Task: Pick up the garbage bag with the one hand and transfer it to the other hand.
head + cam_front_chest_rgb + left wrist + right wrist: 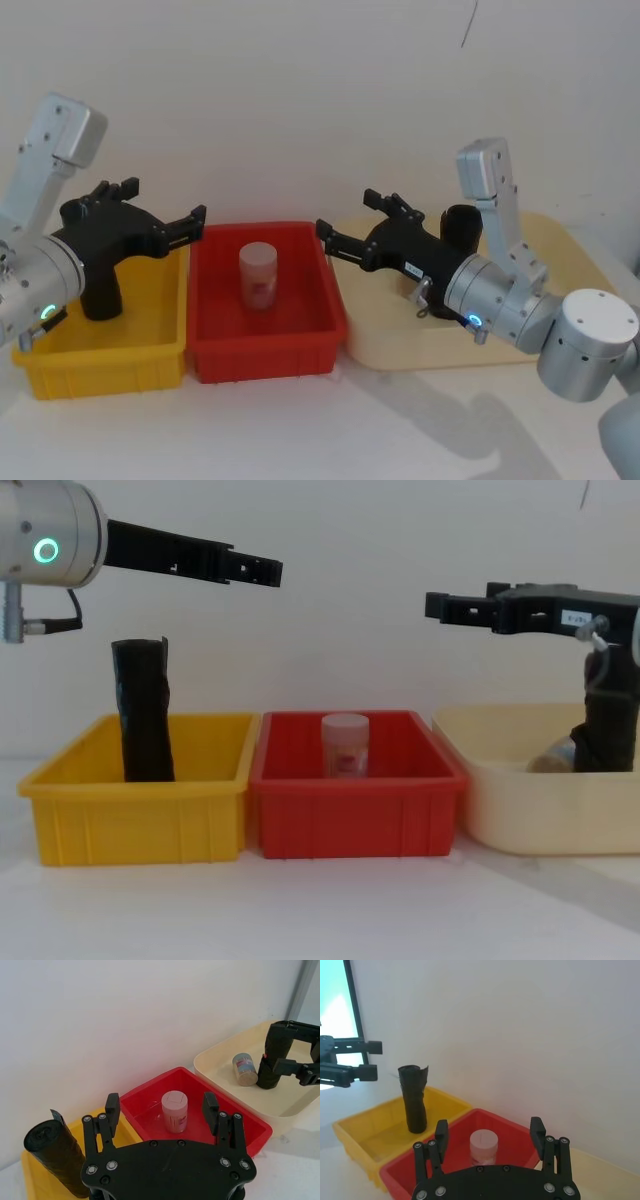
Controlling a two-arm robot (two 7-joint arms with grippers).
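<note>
The garbage bag [142, 715] stands upright in the yellow bin [100, 370], which sits just left of the red bin [265, 355]. Nothing is touching it, so from what I can see the job has not really begun: the pickup is not yet done, and the handover between the hands comes after that.

The left gripper [165, 205] hangs above the yellow bin with its fingers spread and nothing between them, its tips pointing toward the red bin. The right gripper [347, 215] hovers on the far side of the red bin, over the cream tray [440, 350]. It is likewise spread wide and empty, and faces back toward the red bin.

Counting up, there are three containers in a row: the yellow bin, the red bin in the middle and the cream tray. There are two black rolls, the bag and a second roll [267, 1075] in the cream tray. There are two jars, one [259, 275] inside the red bin and another [244, 1069] beside the roll in the cream tray.
</note>
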